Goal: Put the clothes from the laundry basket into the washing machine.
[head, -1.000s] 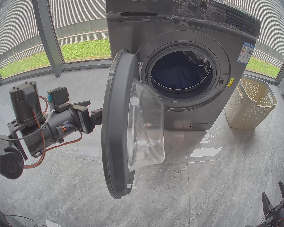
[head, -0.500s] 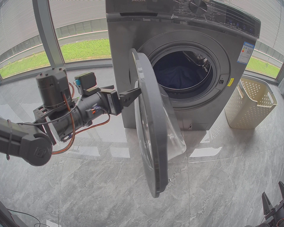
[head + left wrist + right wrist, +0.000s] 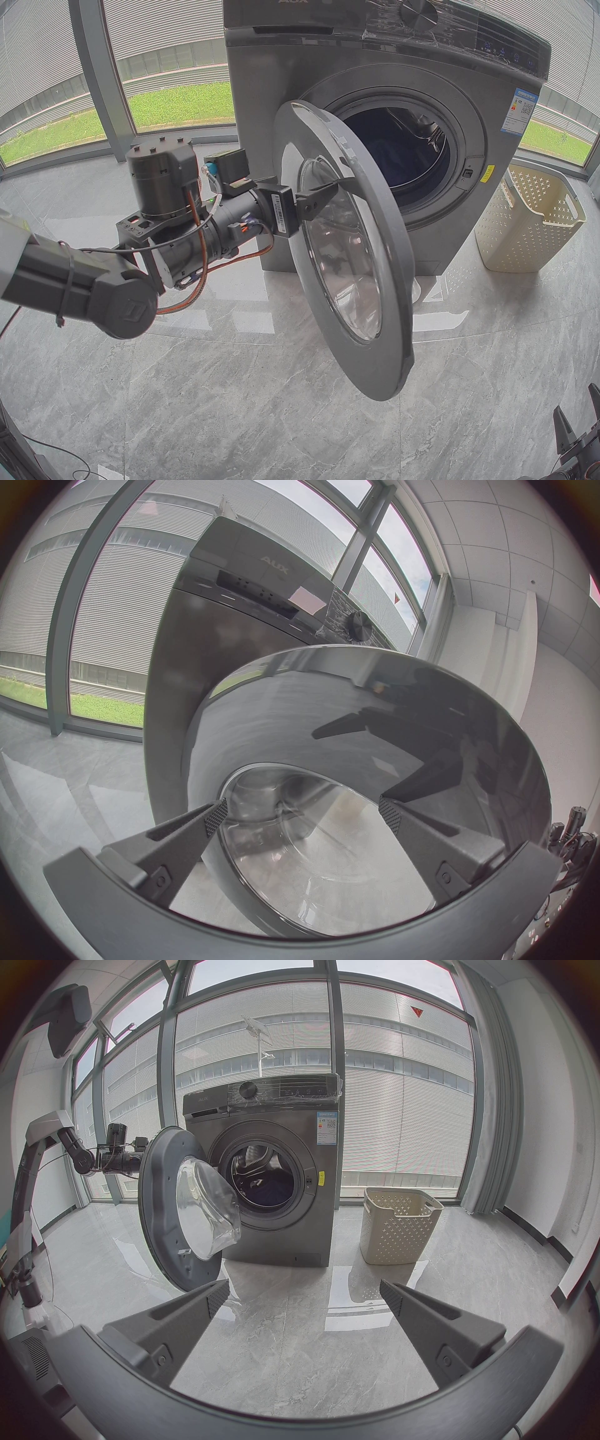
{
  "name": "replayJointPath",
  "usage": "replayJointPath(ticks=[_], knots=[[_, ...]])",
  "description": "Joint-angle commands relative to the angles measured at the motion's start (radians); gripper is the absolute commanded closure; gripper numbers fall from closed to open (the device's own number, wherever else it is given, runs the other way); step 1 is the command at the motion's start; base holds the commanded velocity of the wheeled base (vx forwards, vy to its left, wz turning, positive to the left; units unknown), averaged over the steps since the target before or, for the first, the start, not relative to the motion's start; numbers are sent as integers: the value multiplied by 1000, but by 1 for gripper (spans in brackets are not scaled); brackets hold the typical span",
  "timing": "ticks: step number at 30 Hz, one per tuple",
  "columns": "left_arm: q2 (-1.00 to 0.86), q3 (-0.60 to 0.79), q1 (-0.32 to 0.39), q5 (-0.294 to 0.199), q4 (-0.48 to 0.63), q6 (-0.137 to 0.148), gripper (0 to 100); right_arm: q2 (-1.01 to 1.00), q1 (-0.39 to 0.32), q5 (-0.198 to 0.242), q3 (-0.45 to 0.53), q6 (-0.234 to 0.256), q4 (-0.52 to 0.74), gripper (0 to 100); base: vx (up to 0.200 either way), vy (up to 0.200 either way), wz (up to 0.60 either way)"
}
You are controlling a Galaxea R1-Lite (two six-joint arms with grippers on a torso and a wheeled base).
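1. Right claw [image 3: 578, 437]: nearest, low at near right over the floor [image 3: 250, 406]. It is spread wide with nothing between the fingers, and in its wrist view [image 3: 301, 1289] it points at the machine front.
2. Left claw [image 3: 328, 192]: left of centre, with the arm coming in from the near left, roughly level. Fingers spread, nothing pinched. The tips sit at the door's outer face, one on the grey ring and one at the glass edge. Contact looks likely, but I can't confirm it. Wrist view [image 3: 301, 810] shows the same: tips apart, door surface right behind them.
3. Door [image 3: 356, 262]: round, upright and partway open, hinged on its left side. The plane runs from the far-left hinge to the near-right free edge, and the outer face points near-left. The clear inner bowl [image 3: 206, 1207] bulges toward the drum.
4. Washing machine [image 3: 387, 75]: grey front-loader, upright, front facing near.
5. Drum [image 3: 406, 150]: the mouth opens toward near, and its left part is hidden by the door.
6. Clothes [image 3: 390, 164]: a dark blue heap low inside the drum. Long axis can't be read.
7. Laundry basket [image 3: 531, 219]: cream and perforated, on the floor just right of the machine. It stands upright with the mouth up and a handle cut-out on the right wall.
8. Windows [image 3: 169, 62]: farthest back, behind the machine.
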Motion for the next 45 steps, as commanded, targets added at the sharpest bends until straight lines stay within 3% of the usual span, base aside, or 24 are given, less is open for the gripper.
replayJointPath(ticks=[1,6,7,9,17,22,24,30,37,45], knots=[[63,-73,-21,-1,0,-2,0,-16,0,1,16,0,-1,0,0,0,0],[111,-168,-34,11,4,-36,0,-16,0,1,16,0,-1,0,0,0,0],[132,-212,-37,33,6,-59,0,-16,0,1,16,1,-1,0,0,0,0],[164,-269,-41,57,7,-77,0,-16,0,1,16,0,-1,0,0,0,0],[252,-386,-41,123,10,-88,0,-16,0,1,16,1,-3,0,0,0,0],[284,-449,-41,183,23,-122,0,-16,0,1,16,1,-3,0,0,0,0],[307,-498,-39,229,44,-146,0,-16,0,1,16,1,-3,0,0,0,0],[319,-550,-39,278,81,-209,0,-16,0,1,16,1,-3,0,0,0,0],[339,-581,-41,300,90,-225,0,-16,0,1,16,1,-3,0,0,0,0],[397,-714,-41,326,129,-246,0,-16,0,-1,16,1,-3,0,0,0,0]])
